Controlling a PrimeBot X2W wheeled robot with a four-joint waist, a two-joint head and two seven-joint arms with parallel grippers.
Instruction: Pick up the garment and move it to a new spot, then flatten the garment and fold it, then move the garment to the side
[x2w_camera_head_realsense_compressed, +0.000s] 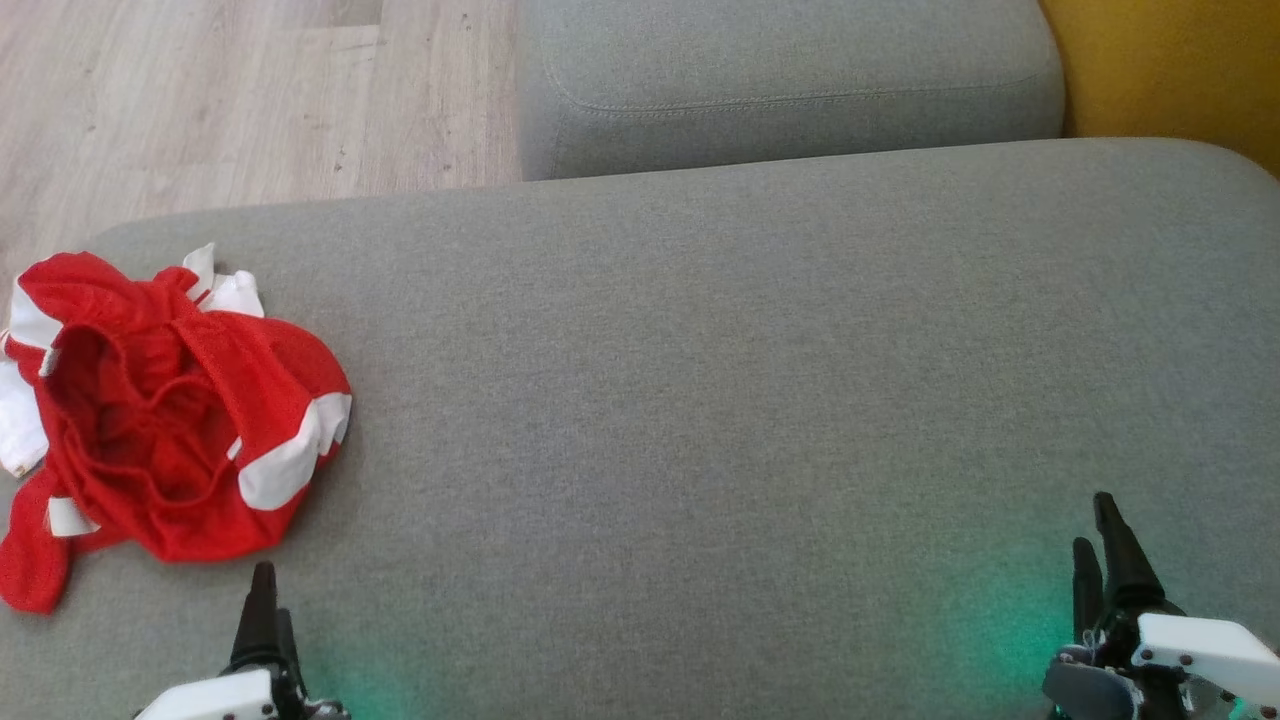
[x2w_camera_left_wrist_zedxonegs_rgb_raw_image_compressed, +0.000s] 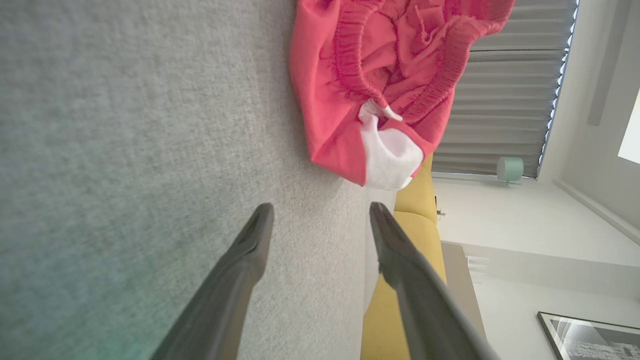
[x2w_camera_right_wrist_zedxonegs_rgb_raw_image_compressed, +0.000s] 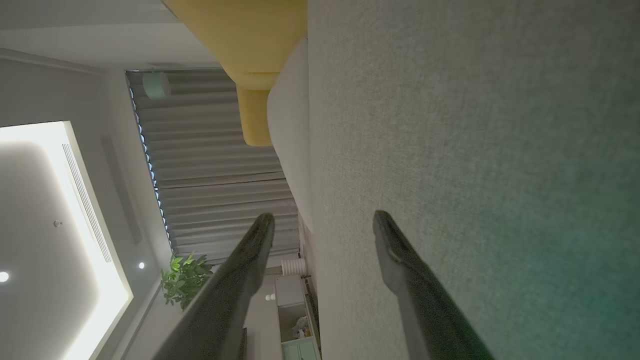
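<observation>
The garment (x2w_camera_head_realsense_compressed: 170, 410) is a pair of red shorts with white trim, lying crumpled at the left end of the grey sofa seat (x2w_camera_head_realsense_compressed: 720, 380). Its elastic waistband gapes upward. My left gripper (x2w_camera_head_realsense_compressed: 265, 600) stands open just in front of the garment's near edge, a short gap away. Seen from the left wrist, the garment (x2w_camera_left_wrist_zedxonegs_rgb_raw_image_compressed: 385, 80) lies ahead of the open left gripper (x2w_camera_left_wrist_zedxonegs_rgb_raw_image_compressed: 320, 210), with nothing between the fingers. Over bare cushion at the lower right, my right gripper (x2w_camera_head_realsense_compressed: 1105, 540) is open and empty. From the right wrist, the open right gripper (x2w_camera_right_wrist_zedxonegs_rgb_raw_image_compressed: 322, 217) hovers close to the seat fabric (x2w_camera_right_wrist_zedxonegs_rgb_raw_image_compressed: 475, 125).
A second grey cushion (x2w_camera_head_realsense_compressed: 790, 80) sits behind the seat, with a yellow cushion (x2w_camera_head_realsense_compressed: 1170, 70) at the back right. Wooden floor (x2w_camera_head_realsense_compressed: 200, 100) lies beyond the seat's far left edge. The garment's left part hangs near the seat's left edge.
</observation>
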